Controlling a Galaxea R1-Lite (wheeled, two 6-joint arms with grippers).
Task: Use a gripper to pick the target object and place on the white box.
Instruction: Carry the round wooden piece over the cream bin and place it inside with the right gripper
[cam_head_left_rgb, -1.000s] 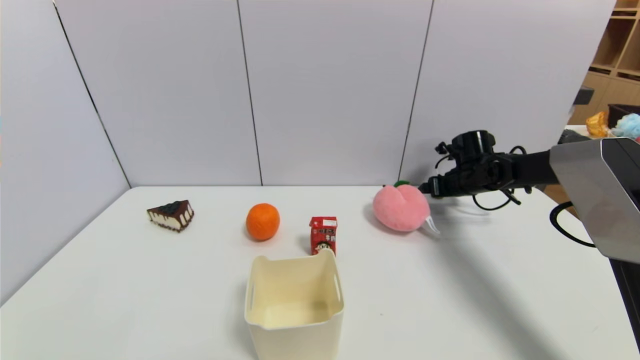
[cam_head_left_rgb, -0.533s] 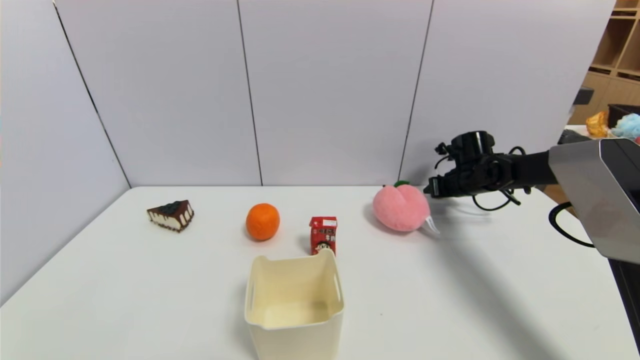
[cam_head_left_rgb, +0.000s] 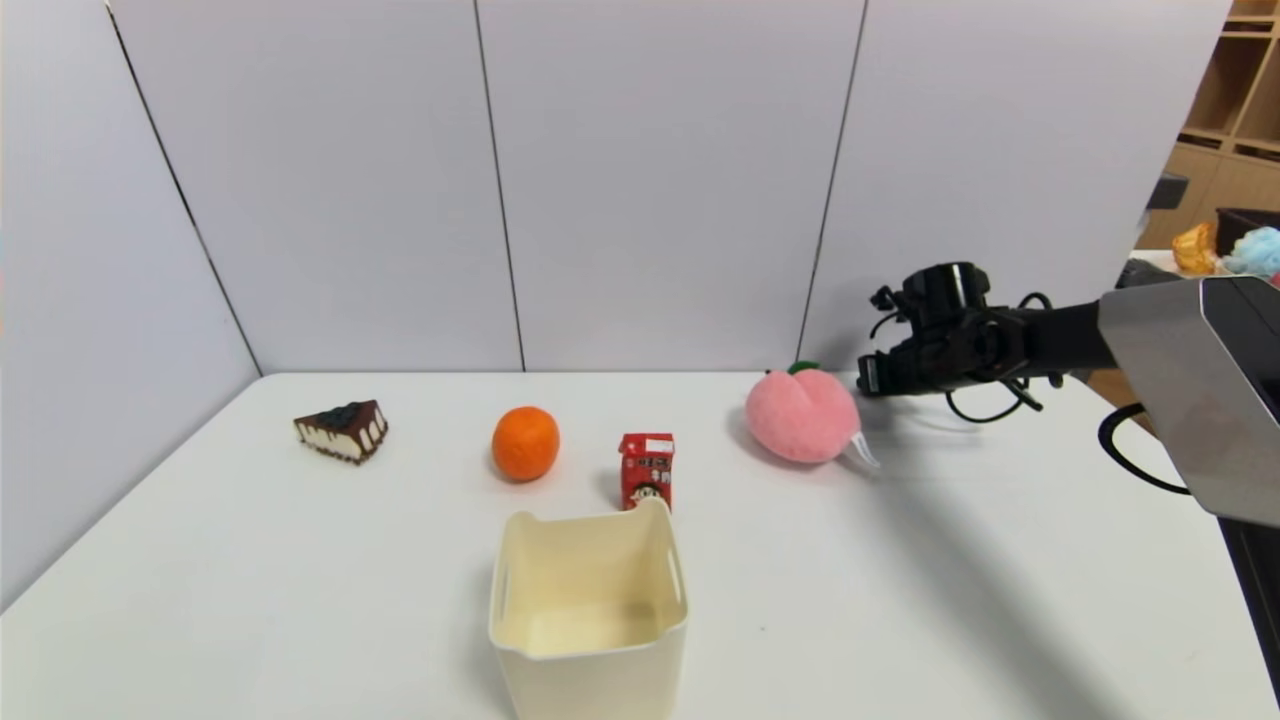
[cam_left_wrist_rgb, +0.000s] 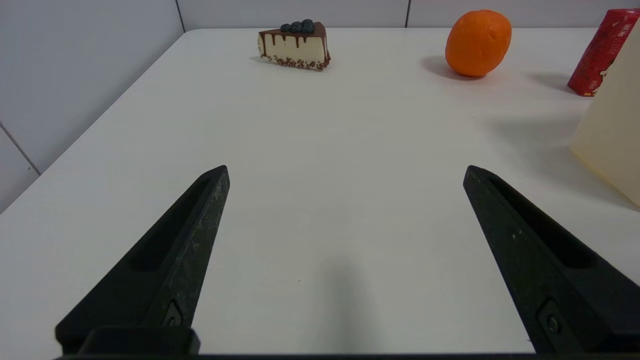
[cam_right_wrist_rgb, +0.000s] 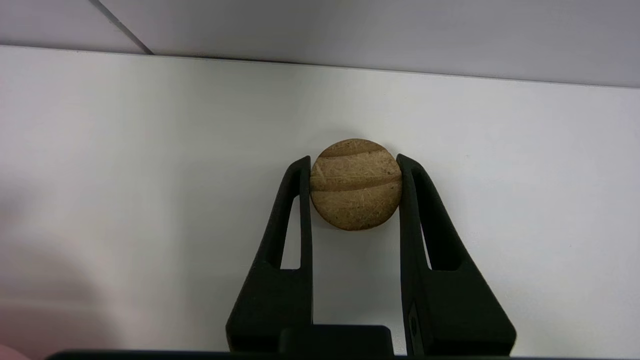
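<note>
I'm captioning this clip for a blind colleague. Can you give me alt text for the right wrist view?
The right pincer is shut on a small round tan-brown cork-like object, one dark finger pressed to each side of it. Behind lies a plain white table, ending at a pale grey wall panel.

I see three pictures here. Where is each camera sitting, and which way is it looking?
Head view: from the robot's head, looking forward and down at the table with the white box; the right arm reaches in from the right, its gripper beside the pink peach.
Left wrist view: from the left arm, looking across the table past its own open left gripper.
Right wrist view: from the right arm, looking toward the wall; its jaws grip a tan disc.
Shared: head and left wrist views both show the cake, orange and red carton.
</note>
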